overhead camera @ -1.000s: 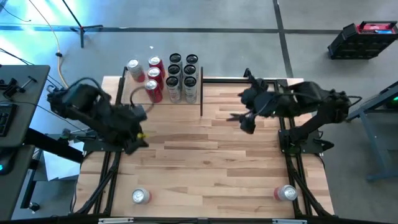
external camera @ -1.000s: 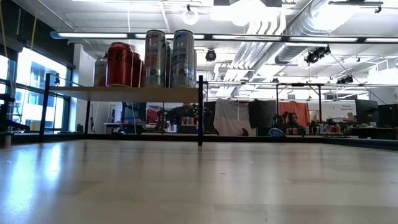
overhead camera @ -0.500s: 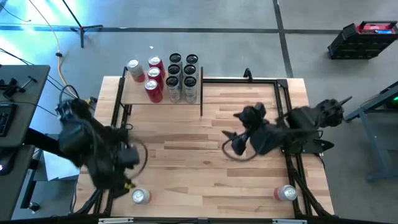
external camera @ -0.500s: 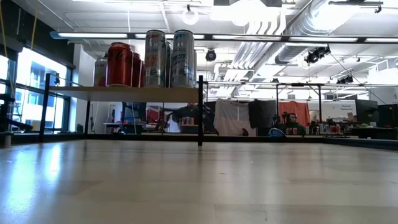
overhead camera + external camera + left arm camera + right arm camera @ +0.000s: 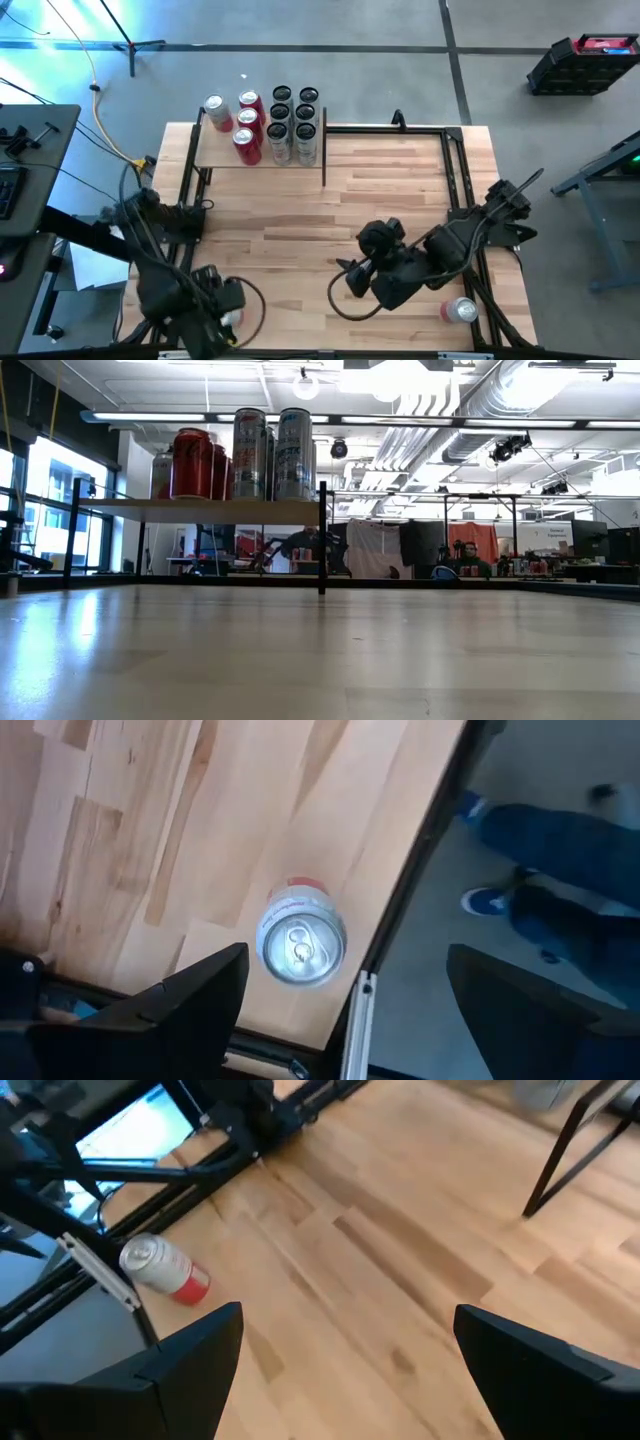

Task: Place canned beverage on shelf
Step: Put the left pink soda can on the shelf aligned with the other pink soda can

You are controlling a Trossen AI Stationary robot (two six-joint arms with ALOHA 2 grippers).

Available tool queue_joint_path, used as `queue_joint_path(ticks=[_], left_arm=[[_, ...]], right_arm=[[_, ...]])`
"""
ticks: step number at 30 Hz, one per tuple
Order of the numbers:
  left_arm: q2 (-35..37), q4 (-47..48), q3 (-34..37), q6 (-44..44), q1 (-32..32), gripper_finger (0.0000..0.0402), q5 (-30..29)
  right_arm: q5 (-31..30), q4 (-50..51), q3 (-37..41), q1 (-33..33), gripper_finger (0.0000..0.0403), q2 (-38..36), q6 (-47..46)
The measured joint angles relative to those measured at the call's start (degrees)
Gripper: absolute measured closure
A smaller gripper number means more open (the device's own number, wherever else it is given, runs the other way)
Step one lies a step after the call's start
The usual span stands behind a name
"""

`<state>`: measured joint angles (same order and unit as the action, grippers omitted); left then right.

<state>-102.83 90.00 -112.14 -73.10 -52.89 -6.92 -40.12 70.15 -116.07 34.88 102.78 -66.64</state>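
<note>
Down at the near left corner of the table (image 5: pixel 330 215), the left end effector (image 5: pixel 222 318) hangs right over a can (image 5: pixel 301 941) that stands upright close to the table's edge. Its fingers (image 5: pixel 175 1005) are spread wide on either side of that can — not touching it — as the left wrist view shows, and the can's silver top with its pull tab faces the camera. Beyond the table edge in that same view, a person's dark trousers and shoes (image 5: pixel 545 890) show on the floor.

Toward the near right part of the table, the right end effector (image 5: pixel 352 275) hovers above bare wood, fingers (image 5: pixel 165 1370) also wide apart and holding nothing. A second can (image 5: pixel 459 311), silver with a red band, stands at the near right corner, just beside the black frame rail; the right wrist view shows it (image 5: pixel 165 1269) some way off from the fingers.

At the far left corner stands the shelf (image 5: pixel 222 150), a small pale board on thin black posts. It already carries a group of cans (image 5: pixel 292 125) — red ones towards its middle, dark-topped ones packed at its right end. From the low view they stand upright in a tight row on the raised board (image 5: pixel 200 507).
</note>
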Motion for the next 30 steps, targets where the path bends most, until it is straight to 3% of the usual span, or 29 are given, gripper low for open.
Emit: queue_joint_path(ticks=[11,16,24,30], left_arm=[[-8.3,-0.2,1.6,0.4,0.2,0.0069,4.2],[-7.1,0.0,7.7,-2.0,-2.1,0.0069,7.9],[-3.6,-0.4,11.6,-3.3,-2.6,0.0069,6.0],[-2.1,-8.1,17.5,-2.5,-1.9,0.0069,7.3]], right_arm=[[2.6,0.3,0.0,0.0,0.0054,0.2,-0.5],[2.8,0.3,0.0,0.0,0.0054,0.2,-2.3],[1.2,0.2,0.0,-0.8,0.0054,0.2,-3.9],[2.7,0.1,0.0,-2.0,0.0054,0.2,-3.9]])
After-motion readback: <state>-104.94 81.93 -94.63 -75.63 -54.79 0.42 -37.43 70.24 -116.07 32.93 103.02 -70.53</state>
